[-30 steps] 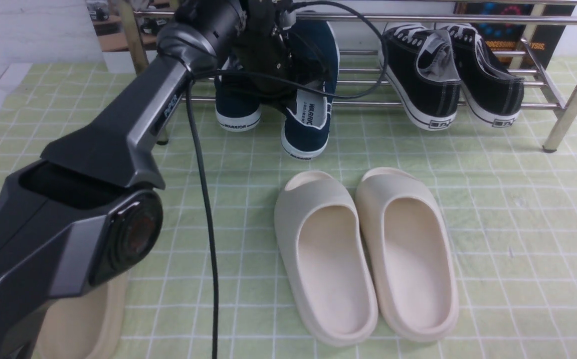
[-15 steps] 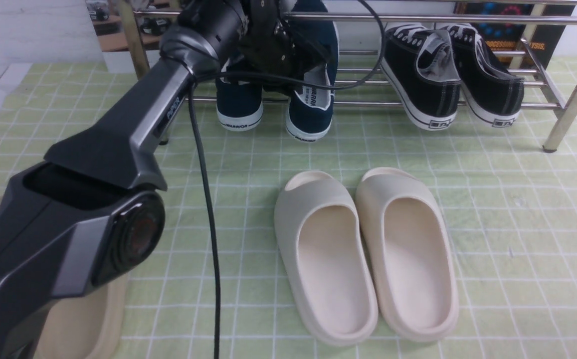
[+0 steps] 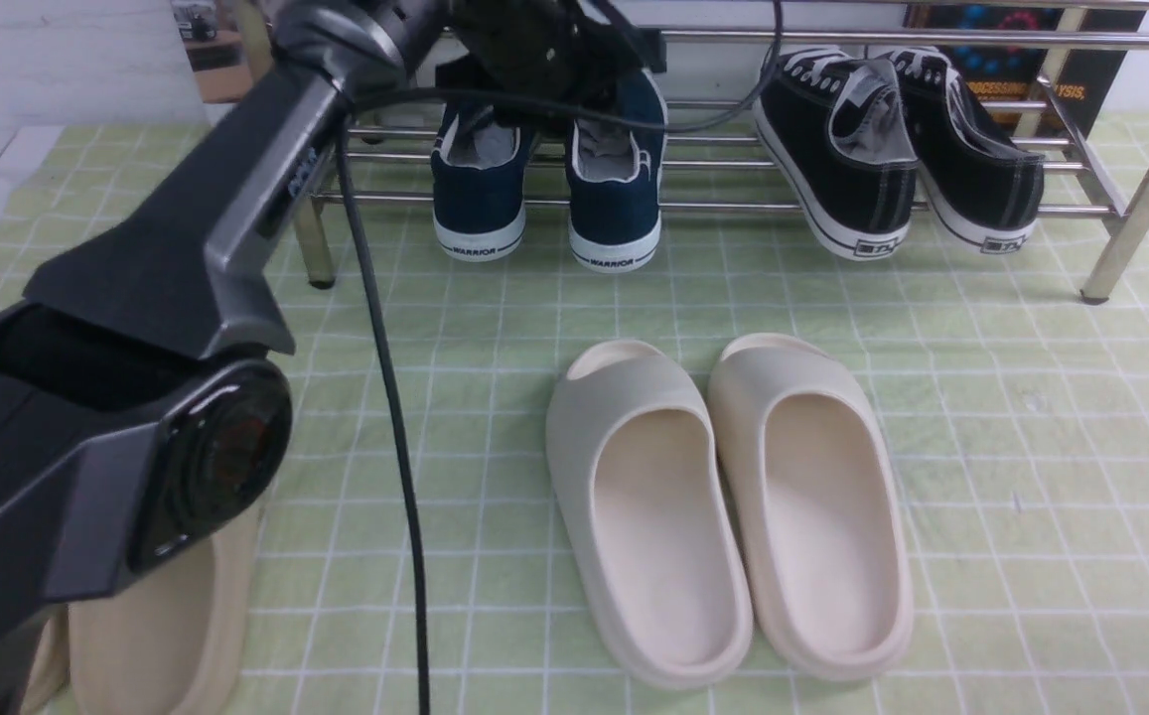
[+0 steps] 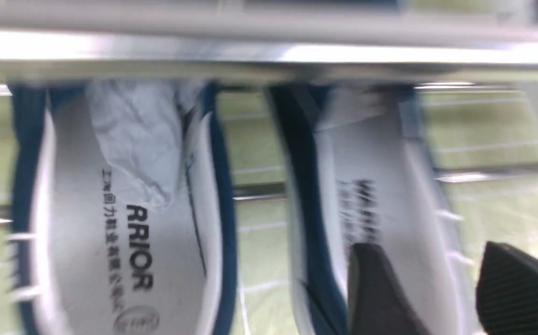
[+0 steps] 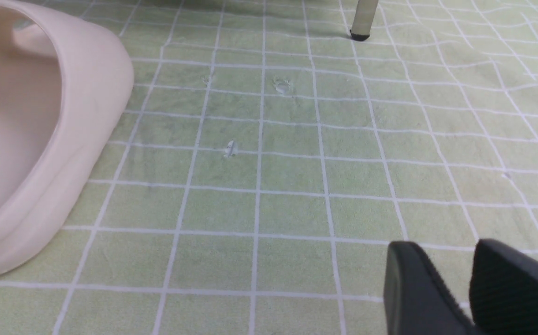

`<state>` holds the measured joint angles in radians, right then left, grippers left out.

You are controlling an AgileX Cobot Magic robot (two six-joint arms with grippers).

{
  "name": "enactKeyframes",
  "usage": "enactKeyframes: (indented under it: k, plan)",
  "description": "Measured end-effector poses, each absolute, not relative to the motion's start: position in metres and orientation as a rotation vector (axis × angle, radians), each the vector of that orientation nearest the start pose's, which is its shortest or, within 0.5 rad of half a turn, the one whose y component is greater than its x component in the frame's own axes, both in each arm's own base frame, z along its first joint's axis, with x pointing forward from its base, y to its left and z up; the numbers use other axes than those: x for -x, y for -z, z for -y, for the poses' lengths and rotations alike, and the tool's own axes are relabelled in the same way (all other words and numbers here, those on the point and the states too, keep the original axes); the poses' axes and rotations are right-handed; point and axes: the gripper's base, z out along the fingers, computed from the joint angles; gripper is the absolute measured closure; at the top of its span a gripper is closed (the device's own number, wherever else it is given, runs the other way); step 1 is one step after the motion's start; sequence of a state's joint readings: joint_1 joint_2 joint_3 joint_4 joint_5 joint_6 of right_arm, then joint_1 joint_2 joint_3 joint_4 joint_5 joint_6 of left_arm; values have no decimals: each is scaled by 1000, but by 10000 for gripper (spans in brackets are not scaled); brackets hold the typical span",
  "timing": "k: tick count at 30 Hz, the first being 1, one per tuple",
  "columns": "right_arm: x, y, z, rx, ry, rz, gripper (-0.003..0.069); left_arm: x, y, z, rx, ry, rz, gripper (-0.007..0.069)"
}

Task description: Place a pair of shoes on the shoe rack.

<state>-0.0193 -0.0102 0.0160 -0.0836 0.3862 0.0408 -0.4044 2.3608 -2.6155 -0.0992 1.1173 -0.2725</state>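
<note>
Nearest, in the front view, a cream foam slide (image 3: 152,626) lies on the green, white-lined tablecloth (image 3: 1031,447) at the left edge, partly behind the robot's black left arm (image 3: 137,258); a pair of cream foam slides (image 3: 733,516) sits side by side in the middle. Farther off, two navy-blue canvas slip-on sneakers with white soles (image 3: 614,209) rest on the lower bars of the low chrome shoe rack (image 3: 733,206), heels toward the camera. To their right on the same tier stand black canvas lace-up sneakers (image 3: 852,149).

The left gripper (image 4: 431,284) has its fingers parted over one navy sneaker — a clear gap between the tips, and nothing clenched in it; whether a finger touches the shoe I cannot tell. The right gripper (image 5: 441,279) is out of the front view; its own wrist view shows the fingers spread, with only cloth between the tips.

The left wrist view shows what the front view hides: the printed insoles and, inside one shoe, crumpled pale paper (image 4: 138,139).

Compared with the earlier frames, the sneaker on the right has gone farther onto the rack and its heel is now nearly level with its mate's. The left arm has risen.
</note>
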Motion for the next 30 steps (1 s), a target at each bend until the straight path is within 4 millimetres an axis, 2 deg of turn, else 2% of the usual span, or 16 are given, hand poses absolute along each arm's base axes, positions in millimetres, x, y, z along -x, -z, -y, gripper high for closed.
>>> enactKeyframes:
  k: [2, 3, 4, 7, 10, 13, 15, 16, 18, 21, 24, 26, 28, 29, 30]
  plan:
    - [-52, -174, 4, -5, 68, -1875, 428, -459, -362, 206, -232, 423, -2390, 412]
    - [-52, -174, 4, -5, 68, -1875, 427, -457, -365, 205, -237, 424, -2384, 412]
    - [-52, -174, 4, -5, 68, -1875, 424, -447, -381, 201, -275, 413, -2376, 488]
    - [-52, -174, 4, -5, 68, -1875, 422, -425, -417, 191, -308, 410, -2310, 627]
    - [-52, -174, 4, -5, 68, -1875, 421, -394, -463, 178, -317, 420, -2213, 638]
    - [-52, -174, 4, -5, 68, -1875, 421, -340, -520, 155, -323, 436, -2086, 638]
    - [-52, -174, 4, -5, 68, -1875, 421, -306, -544, 140, -329, 428, -2039, 638]
    - [-52, -174, 4, -5, 68, -1875, 421, -297, -550, 136, -330, 427, -2021, 638]
    - [-52, -174, 4, -5, 68, -1875, 421, -253, -564, 115, -343, 393, -1999, 638]
    - [-52, -174, 4, -5, 68, -1875, 421, -212, -552, 96, -355, 364, -2053, 638]
    - [-52, -174, 4, -5, 68, -1875, 421, -182, -508, 82, -346, 347, -2071, 638]
    - [-52, -174, 4, -5, 68, -1875, 421, -169, -496, 76, -335, 347, -2032, 638]
    - [-52, -174, 4, -5, 68, -1875, 421, -150, -446, 66, -283, 359, -1953, 638]
    - [-52, -174, 4, -5, 68, -1875, 421, -146, -449, 64, -282, 361, -1940, 638]
    - [-52, -174, 4, -5, 68, -1875, 421, -134, -422, 58, -241, 387, -1865, 638]
